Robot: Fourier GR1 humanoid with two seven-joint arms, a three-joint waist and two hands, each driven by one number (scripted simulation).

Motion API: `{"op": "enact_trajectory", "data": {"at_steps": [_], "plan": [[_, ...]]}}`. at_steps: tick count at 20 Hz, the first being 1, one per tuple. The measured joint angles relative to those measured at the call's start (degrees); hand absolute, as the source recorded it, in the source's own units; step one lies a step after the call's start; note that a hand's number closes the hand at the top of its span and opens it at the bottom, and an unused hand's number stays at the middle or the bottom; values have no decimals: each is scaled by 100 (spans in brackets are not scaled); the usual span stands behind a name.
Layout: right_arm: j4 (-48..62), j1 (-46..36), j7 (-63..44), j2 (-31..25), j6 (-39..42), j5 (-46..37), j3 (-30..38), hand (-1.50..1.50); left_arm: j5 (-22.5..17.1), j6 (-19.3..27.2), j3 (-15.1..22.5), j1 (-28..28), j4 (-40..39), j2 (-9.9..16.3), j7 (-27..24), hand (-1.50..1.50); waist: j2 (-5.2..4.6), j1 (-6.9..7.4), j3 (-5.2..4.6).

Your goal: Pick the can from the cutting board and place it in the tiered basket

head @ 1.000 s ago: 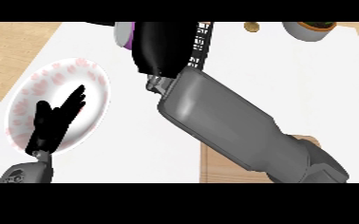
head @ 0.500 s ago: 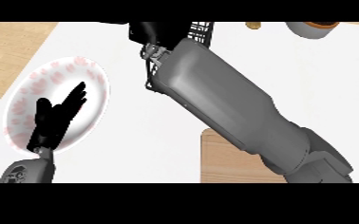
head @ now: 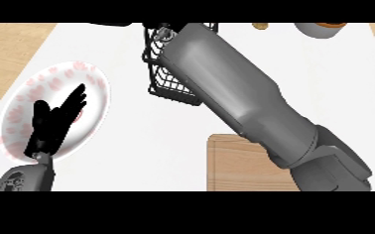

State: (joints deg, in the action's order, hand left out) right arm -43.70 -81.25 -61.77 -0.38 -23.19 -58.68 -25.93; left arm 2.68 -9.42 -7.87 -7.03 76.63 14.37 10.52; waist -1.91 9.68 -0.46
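The can is not visible; the right forearm [head: 242, 104] reaches into the tiered basket [head: 157, 82], hiding its hand, whose state cannot be told. A can is judged rigid, light and smooth, best held round its sides. The left hand [head: 55, 121] rests spread over a plate [head: 92, 79]; the cutting board [head: 234, 166] sits on the bench.

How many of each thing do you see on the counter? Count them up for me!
Plate: 1
Wire basket: 1
Cutting board: 1
Bowl at the far edge: 1
Small brown thing, too little to name: 1
Total: 5
The can is hidden. The left hand rests open over the plate.
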Motion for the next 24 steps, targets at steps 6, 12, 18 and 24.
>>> {"op": "enact_trajectory", "data": {"at_steps": [6, 12, 18, 24], "plan": [[1239, -664, 256, 16, 698, -124, -347, 150, -1, 52, -38, 74, -43, -34, -35, 0, 17, -132, 2], [1999, -1313, 715, 32, 1370, 65, -426, 150, -34, 47, -123, 150, -61, 12, -76, 0, 27, -236, 12], [2500, -1638, 1127, 36, 1862, 251, -484, 150, -55, 18, -158, 194, -61, 37, -115, 0, 19, -270, 14], [2815, -1673, 1066, 38, 2313, 707, -224, 150, -73, 16, -163, 187, -6, 23, -92, 0, 10, -253, 14]]}}
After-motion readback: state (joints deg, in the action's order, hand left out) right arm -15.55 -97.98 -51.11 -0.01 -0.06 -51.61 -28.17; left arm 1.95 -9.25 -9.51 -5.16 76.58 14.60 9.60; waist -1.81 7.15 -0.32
